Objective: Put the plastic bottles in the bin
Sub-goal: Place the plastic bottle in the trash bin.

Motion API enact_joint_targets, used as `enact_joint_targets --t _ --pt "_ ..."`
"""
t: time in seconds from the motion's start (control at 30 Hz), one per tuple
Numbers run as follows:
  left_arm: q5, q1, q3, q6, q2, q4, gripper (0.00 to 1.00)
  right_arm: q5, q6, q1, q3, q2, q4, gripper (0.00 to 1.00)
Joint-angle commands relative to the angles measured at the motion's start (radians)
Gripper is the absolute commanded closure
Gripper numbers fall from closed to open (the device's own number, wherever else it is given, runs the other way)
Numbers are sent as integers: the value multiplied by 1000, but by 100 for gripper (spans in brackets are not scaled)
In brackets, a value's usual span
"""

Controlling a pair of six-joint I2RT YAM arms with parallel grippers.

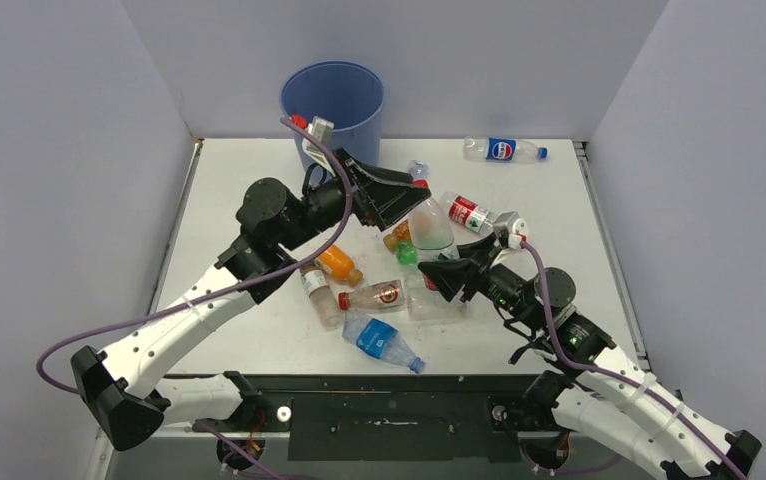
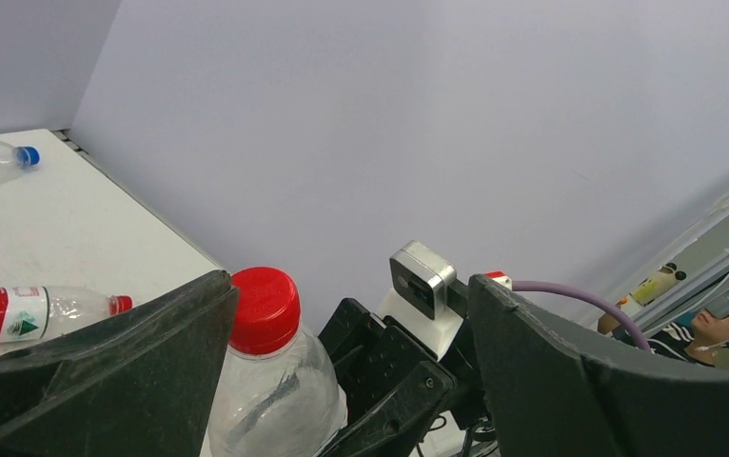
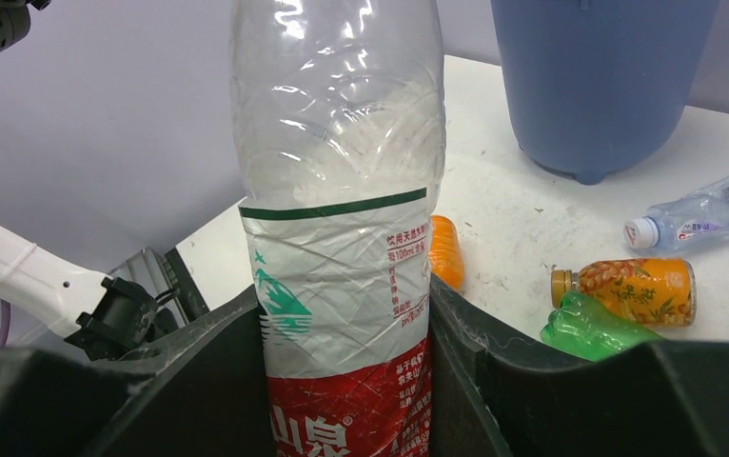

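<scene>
A clear bottle (image 3: pixel 342 190) with a white-and-red label and a red cap (image 2: pixel 265 309) stands upright in my right gripper (image 3: pixel 346 314), which is shut on its labelled body. From the left, my left gripper (image 2: pixel 349 286) is open wide around the bottle's top. The cap sits next to its left finger (image 2: pixel 151 362), with a gap to the other finger. In the top view this pair is mid-table, left gripper (image 1: pixel 407 203) above right gripper (image 1: pixel 437 265). The blue bin (image 1: pixel 332 100) stands at the back, also in the right wrist view (image 3: pixel 599 86).
Loose bottles lie around: a Pepsi one (image 1: pixel 504 150) at back right, a red-labelled one (image 1: pixel 469 212), an orange one (image 1: pixel 339 264), a red-capped one (image 1: pixel 374 295), a blue-labelled one (image 1: pixel 384 342), and a green one (image 3: pixel 599 333) by a pineapple-labelled one (image 3: pixel 627 290). Grey walls enclose the table.
</scene>
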Motion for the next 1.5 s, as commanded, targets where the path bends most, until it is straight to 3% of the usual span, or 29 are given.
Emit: enact_joint_targets --t 0.0,0.2,0.33,0.6,0.83,1.3,1.4,1.47 --pt "0 4 4 -35 10 -4 9 -4 6 2 16 9 109 69" --pt "-78 18 -21 -10 -14 -56 4 20 7 3 7 -30 118 70" --pt "-66 27 -110 -32 -53 88 4 15 17 2 8 -19 125 70" --pt "-20 27 -104 -45 -33 134 1 -14 47 4 -3 26 184 71" --pt "-3 26 -86 -54 -11 175 11 -11 56 10 -16 37 192 71" --pt "11 14 -71 -54 45 200 62 -5 36 29 -6 49 162 71" --pt "20 14 -75 -56 52 229 68 3 25 31 -7 43 140 71" --pt "24 14 -69 -58 56 235 66 6 21 33 -10 37 130 71"
